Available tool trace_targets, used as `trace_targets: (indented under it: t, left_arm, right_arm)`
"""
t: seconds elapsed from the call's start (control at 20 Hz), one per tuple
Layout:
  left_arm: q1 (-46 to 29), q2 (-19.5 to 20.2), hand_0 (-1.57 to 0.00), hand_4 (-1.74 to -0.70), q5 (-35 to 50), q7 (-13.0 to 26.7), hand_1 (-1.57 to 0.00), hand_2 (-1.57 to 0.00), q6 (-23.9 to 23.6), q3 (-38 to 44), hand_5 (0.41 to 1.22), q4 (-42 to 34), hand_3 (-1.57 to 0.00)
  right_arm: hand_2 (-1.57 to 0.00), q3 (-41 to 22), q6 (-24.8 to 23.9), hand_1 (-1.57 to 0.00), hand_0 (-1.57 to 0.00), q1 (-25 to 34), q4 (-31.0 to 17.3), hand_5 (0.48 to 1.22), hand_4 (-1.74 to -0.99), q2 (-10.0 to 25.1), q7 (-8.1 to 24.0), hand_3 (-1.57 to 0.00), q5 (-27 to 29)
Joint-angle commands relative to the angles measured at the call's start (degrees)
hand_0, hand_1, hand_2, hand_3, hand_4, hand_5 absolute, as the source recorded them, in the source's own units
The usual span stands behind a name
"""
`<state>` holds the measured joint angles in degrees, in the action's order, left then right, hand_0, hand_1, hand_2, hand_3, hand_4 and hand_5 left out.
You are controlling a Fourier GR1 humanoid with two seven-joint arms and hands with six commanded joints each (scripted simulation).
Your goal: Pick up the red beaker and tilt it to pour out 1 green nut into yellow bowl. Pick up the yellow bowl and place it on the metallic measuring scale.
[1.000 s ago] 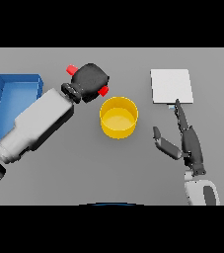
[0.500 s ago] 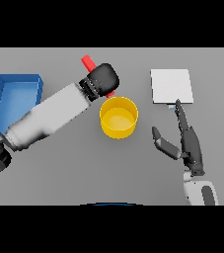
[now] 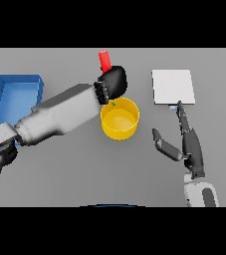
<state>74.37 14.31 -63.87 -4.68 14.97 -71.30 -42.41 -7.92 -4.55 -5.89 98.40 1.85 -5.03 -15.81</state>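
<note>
Red beaker (image 3: 104,60) sticks up past the far side of the left robot hand (image 3: 113,82), whose dark fingers are wrapped round it, so only one end of it shows. That hand hangs over the far-left rim of the yellow bowl (image 3: 120,119), with its white and grey arm crossing the desk (image 3: 74,169) from the near-left corner. A small green nut (image 3: 113,104) shows just under the hand, at the bowl's far-left inner rim; whether it rests on the wall or is in the air cannot be told. The rest of the bowl's inside looks plain yellow.

The bowl stands near the middle of the desk. To its right, and a little farther off, lies the metallic measuring scale (image 3: 172,86), a flat pale square, well apart from the bowl with bare grey desk between them. The right robot hand (image 3: 186,144) sits on the near side of the scale, released, its fingers straight and pointing toward the far edge, one fingertip close to the scale's near edge, its thumb spread out to the left toward the bowl. It holds nothing.

At the far-left side of the desk lies a blue tray (image 3: 5,90) with raised walls; the left arm passes across its near end and hides part of it, and nothing can be seen lying in the part that shows. The near middle of the desk, in front of the bowl, is open grey surface, as is the strip beyond the beaker along the far edge.
</note>
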Motion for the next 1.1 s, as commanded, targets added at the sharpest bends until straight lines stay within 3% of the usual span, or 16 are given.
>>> trace_targets:
  t: [0.0,0.4,0.5,0.7,0.8,1.05]
  left_arm:
    - [0.0,-0.3,-1.57,-1.73,-0.6,0.1,-1.57,-1.57,-0.2,-1.2,1.221,0.3,-1.57]
    - [5.2,-2.1,-1.57,-1.72,-2.4,-0.7,-1.57,-1.57,0.0,-7.5,1.221,1.4,-1.57]
    - [8.3,-0.8,-1.57,-1.72,-2.1,-3.9,-1.57,-1.57,-0.6,-8.4,1.221,2.4,-1.57]
    - [15.6,1.0,-1.57,-1.73,-0.8,-3.4,-1.57,-1.57,-2.2,-7.2,1.221,5.9,-1.57]
    - [18.9,3.3,-1.57,-1.73,1.7,-3.7,-1.57,-1.57,-4.7,-4.5,1.221,9.6,-1.18]
    - [23.9,6.2,-1.57,-1.73,15.9,0.6,-1.57,-1.57,-6.9,9.4,1.221,23.0,-1.44]
  right_arm:
    - [0.0,0.2,0.0,0.0,0.0,-0.1,0.1,0.627,-1.153,0.6,0.3,0.0,-0.2]
    - [0.0,0.2,-0.7,0.0,0.0,0.5,-0.6,0.635,-1.154,0.0,0.4,0.0,-0.6]
    - [0.0,0.5,-0.2,0.0,0.0,0.5,-0.6,0.636,-1.153,0.3,-0.6,0.0,0.1]
    - [0.0,-0.3,0.0,0.0,0.0,0.1,-0.7,0.654,-1.154,-0.2,-1.8,0.0,-0.1]
    - [0.0,-0.3,-0.2,0.0,0.0,0.1,-1.1,0.66,-1.16,0.0,-2.8,0.0,-0.5]
    - [0.0,-0.1,0.0,0.0,0.0,1.0,-1.2,0.652,-1.152,0.2,-1.9,0.0,-0.3]
